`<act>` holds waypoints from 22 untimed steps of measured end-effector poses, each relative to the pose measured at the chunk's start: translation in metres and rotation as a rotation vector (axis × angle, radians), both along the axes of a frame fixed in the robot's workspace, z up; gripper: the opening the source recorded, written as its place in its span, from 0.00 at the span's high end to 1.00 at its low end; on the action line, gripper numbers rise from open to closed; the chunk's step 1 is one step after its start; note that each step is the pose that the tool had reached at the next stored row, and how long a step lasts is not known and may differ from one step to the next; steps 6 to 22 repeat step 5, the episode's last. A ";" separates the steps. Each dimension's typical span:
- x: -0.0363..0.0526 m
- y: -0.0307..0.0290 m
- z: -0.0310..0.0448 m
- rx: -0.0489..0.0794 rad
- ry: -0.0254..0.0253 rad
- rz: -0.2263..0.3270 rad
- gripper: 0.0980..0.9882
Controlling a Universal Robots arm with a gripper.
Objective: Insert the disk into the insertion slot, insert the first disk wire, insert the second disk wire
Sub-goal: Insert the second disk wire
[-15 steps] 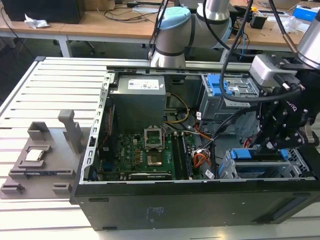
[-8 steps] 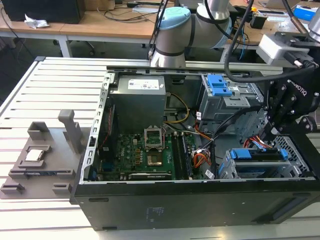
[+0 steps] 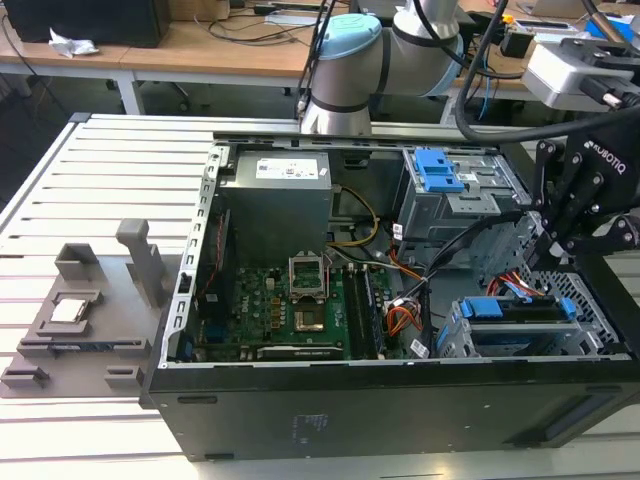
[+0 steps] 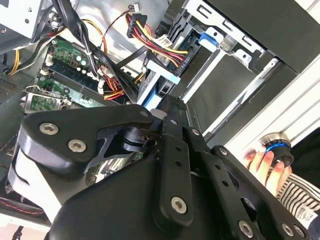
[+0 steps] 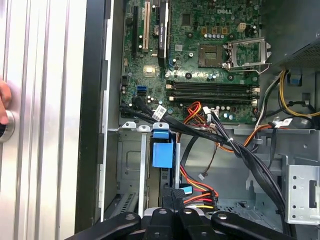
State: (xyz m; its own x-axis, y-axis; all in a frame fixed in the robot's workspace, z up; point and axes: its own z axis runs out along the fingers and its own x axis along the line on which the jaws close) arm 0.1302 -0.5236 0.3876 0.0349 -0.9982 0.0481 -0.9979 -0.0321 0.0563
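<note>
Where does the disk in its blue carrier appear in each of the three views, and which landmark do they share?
Exterior view: the disk lies in the insertion slot, low on the exterior view's right.
Second wrist view: its blue carrier shows edge-on beside red-and-yellow cables.
First wrist view: the carrier's blue end stands against the silvery bay wall.
Shared landmark: the green motherboard.

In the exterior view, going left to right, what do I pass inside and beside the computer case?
Grey fixture plate → motherboard → orange wires → disk in the insertion slot → gripper.
</note>
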 end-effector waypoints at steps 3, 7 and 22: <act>0.0000 0.0000 0.0002 0.000 0.0000 0.000 0.99; 0.0000 0.0000 0.0003 0.000 0.0000 0.000 0.99; 0.0000 0.0000 0.0003 0.000 0.0000 0.000 0.99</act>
